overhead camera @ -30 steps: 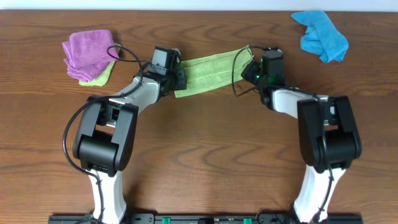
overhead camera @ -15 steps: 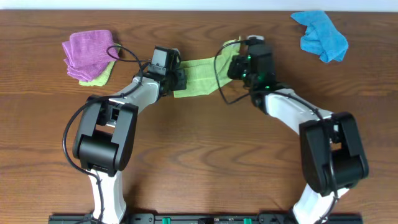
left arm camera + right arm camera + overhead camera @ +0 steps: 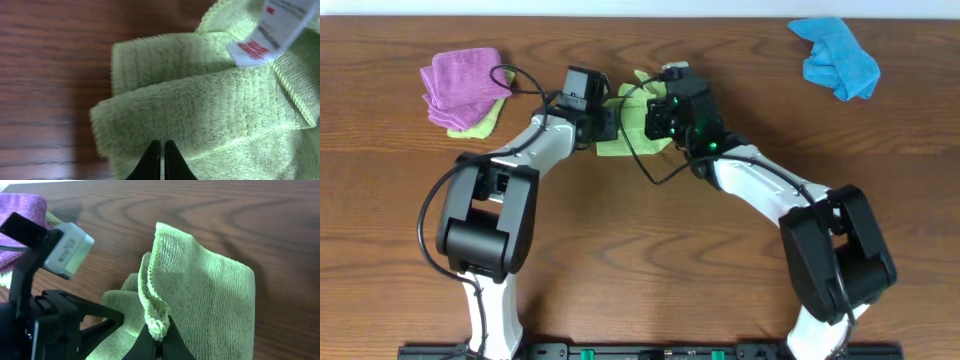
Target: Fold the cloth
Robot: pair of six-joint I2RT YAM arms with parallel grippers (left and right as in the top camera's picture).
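Note:
The lime-green cloth (image 3: pixel 632 125) lies bunched at the back middle of the table, between my two grippers. My left gripper (image 3: pixel 606 122) is shut but empty, just over the cloth's left end; in the left wrist view the closed fingertips (image 3: pixel 162 150) are over the cloth (image 3: pixel 200 115), whose white label (image 3: pixel 272 32) shows at the top right. My right gripper (image 3: pixel 656 118) is shut on the cloth's right edge and holds it over the left part. In the right wrist view its fingers (image 3: pixel 159 329) clamp a doubled hem of the cloth (image 3: pixel 205 295), with the left gripper (image 3: pixel 55 315) close by.
A purple cloth (image 3: pixel 465 85) sits on a paler green folded cloth (image 3: pixel 485 122) at the back left. A bright blue cloth (image 3: pixel 835 55) lies crumpled at the back right. The table is brown wood (image 3: pixel 650 250).
My right gripper has carried the cloth's right end leftward, towards the left gripper. The cloth went from a stretched strip to a doubled, bunched shape. The left gripper has stayed put.

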